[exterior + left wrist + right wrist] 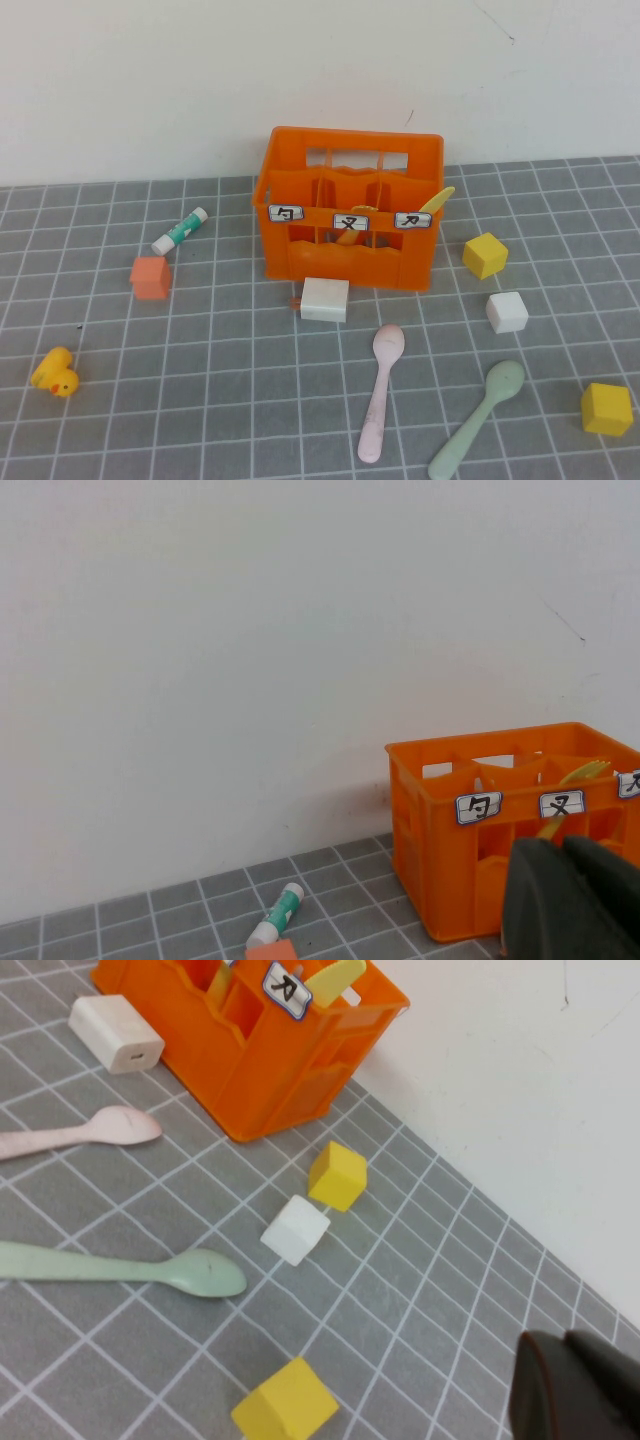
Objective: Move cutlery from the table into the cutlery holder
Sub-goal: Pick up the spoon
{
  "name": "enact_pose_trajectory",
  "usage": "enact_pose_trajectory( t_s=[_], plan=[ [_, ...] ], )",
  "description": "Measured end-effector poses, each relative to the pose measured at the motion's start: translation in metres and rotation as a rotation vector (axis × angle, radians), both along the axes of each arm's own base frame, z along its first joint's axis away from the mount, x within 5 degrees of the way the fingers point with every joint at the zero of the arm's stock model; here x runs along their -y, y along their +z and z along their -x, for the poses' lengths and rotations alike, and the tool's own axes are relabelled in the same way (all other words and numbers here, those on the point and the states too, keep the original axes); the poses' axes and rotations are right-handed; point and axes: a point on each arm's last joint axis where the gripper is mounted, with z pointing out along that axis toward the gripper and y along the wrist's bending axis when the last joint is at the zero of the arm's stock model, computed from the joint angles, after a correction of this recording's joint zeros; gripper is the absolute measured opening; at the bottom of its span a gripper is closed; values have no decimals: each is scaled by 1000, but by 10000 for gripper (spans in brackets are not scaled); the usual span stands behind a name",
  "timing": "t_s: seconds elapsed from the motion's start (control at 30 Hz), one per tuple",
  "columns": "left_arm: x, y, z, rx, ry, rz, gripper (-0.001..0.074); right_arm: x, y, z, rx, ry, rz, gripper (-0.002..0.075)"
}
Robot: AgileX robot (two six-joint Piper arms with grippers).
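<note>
The orange cutlery holder (300,262) stands at the back of the grey gridded table (220,400). A yellow knife (437,200) leans out of its right compartment and a yellow fork (350,232) stands in the middle one. In front of it lie a pale pink spoon (382,390) and a mint-green spoon (480,420), both flat on the table. Neither arm shows in the high view. My left gripper (562,845) is shut and holds nothing, hanging before the holder (440,860). My right gripper (565,1338) is shut and holds nothing, off to the right of the spoons (120,1265).
A white block (325,299) rests against the holder's front. A white cube (507,312) and two yellow cubes (485,255) (607,409) lie to the right. At the left are an orange cube (151,277), a white-and-green tube (180,230) and a yellow duck (56,373).
</note>
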Motion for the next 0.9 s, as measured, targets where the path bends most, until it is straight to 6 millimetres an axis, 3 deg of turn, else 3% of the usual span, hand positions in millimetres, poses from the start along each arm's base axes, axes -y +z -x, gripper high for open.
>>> enact_pose_trajectory(
  t_s=[0.5, 0.9],
  plan=[
    [0, 0, 0, 2, 1, -5, 0, -1, 1, 0, 1, -2, -32, -3],
    [0, 0, 0, 4, 4, -16, 0, 0, 7, -2, -1, -90, -261, -3]
  ],
)
